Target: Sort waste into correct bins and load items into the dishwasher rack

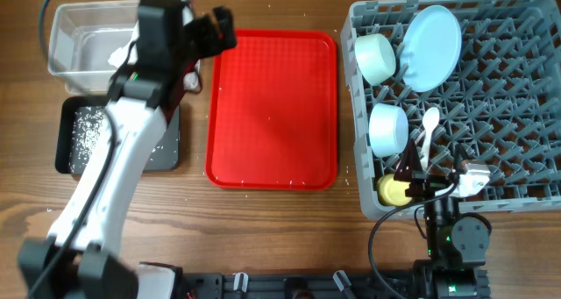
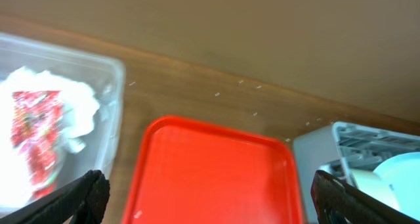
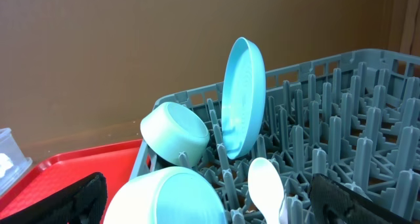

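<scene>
The clear tub (image 1: 66, 27) holds the white napkin (image 2: 75, 106) and the red snack wrapper (image 2: 36, 135). The black tray (image 1: 66, 139) holds crumbs (image 1: 88, 132). My left gripper (image 1: 215, 32) is open and empty, above the top left corner of the red tray (image 2: 210, 165). The grey rack (image 1: 508, 97) holds the upright blue plate (image 1: 431, 46), two bowls (image 1: 377, 58) (image 1: 388, 130), the white spoon (image 1: 429, 124) and the yellow cup (image 1: 393, 191). My right gripper (image 1: 434, 183) is open and empty at the rack's front edge, facing the near bowl (image 3: 177, 198) and the spoon (image 3: 266, 184). I cannot make out the fork.
The flat red serving tray (image 1: 272, 110) lies bare between the bins and the rack. My left arm (image 1: 114, 159) reaches over the black tray. Small white specks dot the wooden table (image 1: 263, 238).
</scene>
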### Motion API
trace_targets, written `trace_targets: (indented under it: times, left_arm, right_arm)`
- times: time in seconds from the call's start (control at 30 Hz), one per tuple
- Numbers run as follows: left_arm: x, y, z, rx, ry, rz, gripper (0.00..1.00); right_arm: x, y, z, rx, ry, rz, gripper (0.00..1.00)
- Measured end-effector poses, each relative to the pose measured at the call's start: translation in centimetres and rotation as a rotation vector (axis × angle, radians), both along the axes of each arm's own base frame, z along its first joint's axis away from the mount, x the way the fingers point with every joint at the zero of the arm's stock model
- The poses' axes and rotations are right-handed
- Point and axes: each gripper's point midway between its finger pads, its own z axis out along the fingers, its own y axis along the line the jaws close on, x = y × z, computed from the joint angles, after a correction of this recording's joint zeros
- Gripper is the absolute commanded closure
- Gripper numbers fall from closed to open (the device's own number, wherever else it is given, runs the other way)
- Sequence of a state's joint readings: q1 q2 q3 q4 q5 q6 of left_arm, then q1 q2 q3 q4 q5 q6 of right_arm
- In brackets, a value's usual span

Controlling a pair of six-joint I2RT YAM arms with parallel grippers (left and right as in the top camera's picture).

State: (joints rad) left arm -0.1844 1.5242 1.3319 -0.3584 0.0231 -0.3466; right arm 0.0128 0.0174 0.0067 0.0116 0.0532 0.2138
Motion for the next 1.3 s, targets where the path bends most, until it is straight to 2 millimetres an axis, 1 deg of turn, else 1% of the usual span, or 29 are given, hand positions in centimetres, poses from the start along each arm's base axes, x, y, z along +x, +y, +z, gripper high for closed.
trace_targets:
  times: [0.07, 0.13, 0.2, 0.27, 0.3, 0.4, 0.5, 0.6, 0.67, 0.73, 0.8, 0.9, 1.07, 1.1, 1.13, 1.3]
  left_arm:
    - [-2.3, 2.6, 0.5, -0.008, -0.050, 0.049, 0.00]
    - [-3.8, 4.4, 1.1, -0.017, -0.111, 0.084, 0.00]
    - [-6.1, 6.5, 0.7, -0.025, -0.161, 0.124, 0.00]
    - [-7.8, 8.0, 0.3, -0.033, -0.193, 0.152, 0.00]
    - [-9.4, 9.0, -0.2, -0.035, -0.208, 0.175, 0.00]
    - [-12.3, 10.2, -0.9, -0.021, -0.252, 0.197, 0.00]
    - [-15.4, 10.7, -1.4, 0.022, -0.327, 0.195, 0.00]
    - [-17.2, 11.1, -2.0, 0.055, -0.403, 0.205, 0.00]
    - [-18.5, 11.6, -2.9, 0.075, -0.469, 0.223, 0.00]
    - [-19.2, 11.6, -3.3, 0.104, -0.532, 0.221, 0.00]
    - [-20.1, 11.5, -4.5, 0.134, -0.580, 0.213, 0.00]
    - [-20.7, 11.3, -6.6, 0.158, -0.596, 0.206, 0.00]
    - [-21.2, 10.8, -8.6, 0.238, -0.557, 0.151, 0.00]
    - [-21.3, 10.6, -9.6, 0.253, -0.521, 0.130, 0.00]
    - [-21.4, 10.5, -10.2, 0.256, -0.502, 0.123, 0.00]
    - [-21.5, 10.4, -10.0, 0.278, -0.514, 0.114, 0.00]
  right_arm:
    - [0.0, 0.0, 0.0, 0.000, 0.000, 0.000, 0.00]
    - [0.0, 0.0, 0.0, 0.000, 0.000, 0.000, 0.00]
    - [0.0, 0.0, 0.0, 0.000, 0.000, 0.000, 0.00]
    - [0.0, 0.0, 0.0, 0.000, 0.001, 0.000, 0.00]
    - [0.0, 0.0, 0.0, 0.000, 0.000, 0.000, 0.00]
    - [0.0, 0.0, 0.0, 0.000, 0.001, 0.000, 0.00]
    - [0.0, 0.0, 0.0, 0.000, 0.001, 0.000, 0.00]
    - [0.0, 0.0, 0.0, 0.000, 0.001, 0.000, 0.00]
    - [0.0, 0.0, 0.0, 0.000, 0.001, 0.000, 0.00]
    - [0.0, 0.0, 0.0, 0.000, 0.001, 0.000, 0.00]
    - [0.0, 0.0, 0.0, 0.000, 0.001, 0.000, 0.00]
    - [0.0, 0.0, 0.0, 0.000, 0.002, 0.000, 0.00]
    - [0.0, 0.0, 0.0, 0.000, 0.002, 0.000, 0.00]
    - [0.0, 0.0, 0.0, 0.000, 0.002, 0.000, 0.00]
    - [0.0, 0.0, 0.0, 0.000, 0.002, 0.000, 0.00]
    - [0.0, 0.0, 0.0, 0.000, 0.002, 0.000, 0.00]
